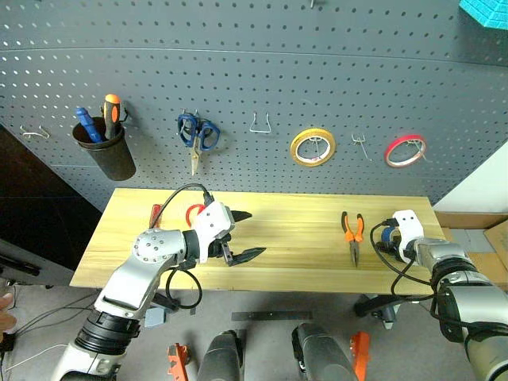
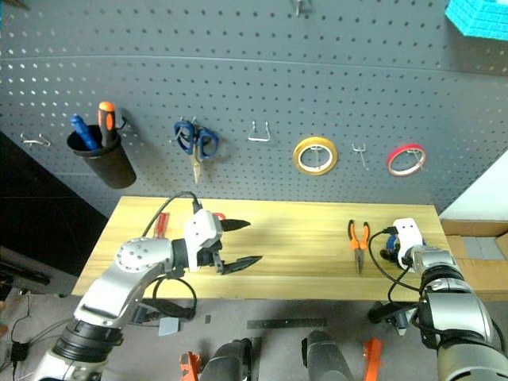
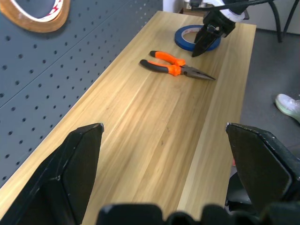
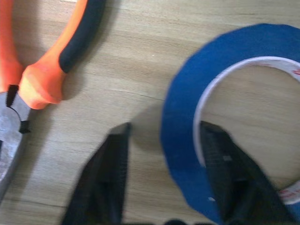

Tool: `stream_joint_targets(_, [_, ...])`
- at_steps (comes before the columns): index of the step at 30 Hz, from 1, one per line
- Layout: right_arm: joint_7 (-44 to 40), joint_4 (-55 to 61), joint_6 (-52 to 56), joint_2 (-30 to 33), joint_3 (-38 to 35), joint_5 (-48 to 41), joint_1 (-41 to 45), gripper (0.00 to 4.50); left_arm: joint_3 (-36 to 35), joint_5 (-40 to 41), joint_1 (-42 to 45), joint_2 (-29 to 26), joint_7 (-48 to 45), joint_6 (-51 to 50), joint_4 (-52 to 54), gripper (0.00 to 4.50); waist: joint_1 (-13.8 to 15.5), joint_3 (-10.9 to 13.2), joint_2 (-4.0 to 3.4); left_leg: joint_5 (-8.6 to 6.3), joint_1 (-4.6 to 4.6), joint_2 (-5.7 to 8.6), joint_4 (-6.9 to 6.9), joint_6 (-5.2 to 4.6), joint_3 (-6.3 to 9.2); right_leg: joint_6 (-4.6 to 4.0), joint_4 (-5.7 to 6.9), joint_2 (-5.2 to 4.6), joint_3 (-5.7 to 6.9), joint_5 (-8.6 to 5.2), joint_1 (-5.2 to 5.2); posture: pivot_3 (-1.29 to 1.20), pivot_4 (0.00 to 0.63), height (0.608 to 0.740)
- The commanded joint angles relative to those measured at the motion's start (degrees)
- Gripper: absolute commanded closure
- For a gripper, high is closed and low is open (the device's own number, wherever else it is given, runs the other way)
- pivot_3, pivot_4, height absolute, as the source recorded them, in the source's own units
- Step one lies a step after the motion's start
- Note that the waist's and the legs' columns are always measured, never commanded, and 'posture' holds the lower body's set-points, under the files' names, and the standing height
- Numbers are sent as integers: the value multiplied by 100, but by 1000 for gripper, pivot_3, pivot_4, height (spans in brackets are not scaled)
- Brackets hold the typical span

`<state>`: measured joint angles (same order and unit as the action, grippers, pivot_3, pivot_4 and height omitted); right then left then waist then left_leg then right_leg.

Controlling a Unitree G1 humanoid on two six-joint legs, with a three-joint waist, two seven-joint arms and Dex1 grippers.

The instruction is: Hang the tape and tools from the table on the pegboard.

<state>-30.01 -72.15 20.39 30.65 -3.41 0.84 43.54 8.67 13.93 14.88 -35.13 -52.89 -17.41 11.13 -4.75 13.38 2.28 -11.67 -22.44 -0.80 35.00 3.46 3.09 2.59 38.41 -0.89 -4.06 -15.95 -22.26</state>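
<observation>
Right wrist view had the right gripper [image 4: 164, 154] down on the blue tape [image 4: 234, 51], one finger [image 4: 105, 173] outside the roll's band and the other inside its hole, straddling the band; whether they pinched it yet I could not tell; the roll lay flat on the table [image 1: 302, 238] near its right end. Just beside it lay the pliers [image 1: 353, 232], orange-and-black handles toward the pegboard [image 1: 254, 79]. The left gripper [image 1: 248, 235] hovered over the table's left part, its two black fingers spread wide with nothing between them; behind that wrist peeked the red-handled scissors [image 1: 194, 213] and the slim red screwdriver [image 1: 155, 214], both on the wood. On the board hung blue-handled scissors [image 1: 197, 135], a yellow roll [image 1: 312, 148], a red-pink roll [image 1: 405, 151] and a black cup [image 1: 105, 149] holding two screwdrivers.
</observation>
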Motion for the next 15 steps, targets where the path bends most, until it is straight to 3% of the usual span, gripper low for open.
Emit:
stream_joint_targets(1, [128,-126,109,-149,-21,26,-292,3685,-118,92,43,-36,-14,-18,242,0,2,-2,7,0,0,0,0,0,2,1,-3,0,2,1,2,2,242,740])
stream_joint_targets(3, [269,-54,-51,-205,31,94,-372,4103,-123,86,78,-23,-20,-15,220,0,3,-5,13,0,-3,-4,0,0,7,10,-22,1,6,7,7,-4,237,740])
stream_joint_targets(9, [451,974,-553,-270,192,187,-668,4107,-237,218,252,127,68,-65,151,0,-5,-21,42,0,-15,0,5,-1,2,33,-52,-6,2,27,12,-34,223,740])
stream_joint_targets(11, [391,2606,-339,-153,186,134,-1255,4107,-304,313,311,167,77,-111,159,0,-2,-16,34,1,-19,0,8,-1,0,36,-52,-6,0,30,7,-47,221,740])
stream_joint_targets(15, [621,6044,399,-49,-58,98,-2625,4110,-395,461,388,215,62,-158,185,0,12,25,-51,0,-59,1,5,-1,7,35,-40,-7,3,28,-37,-54,224,740])
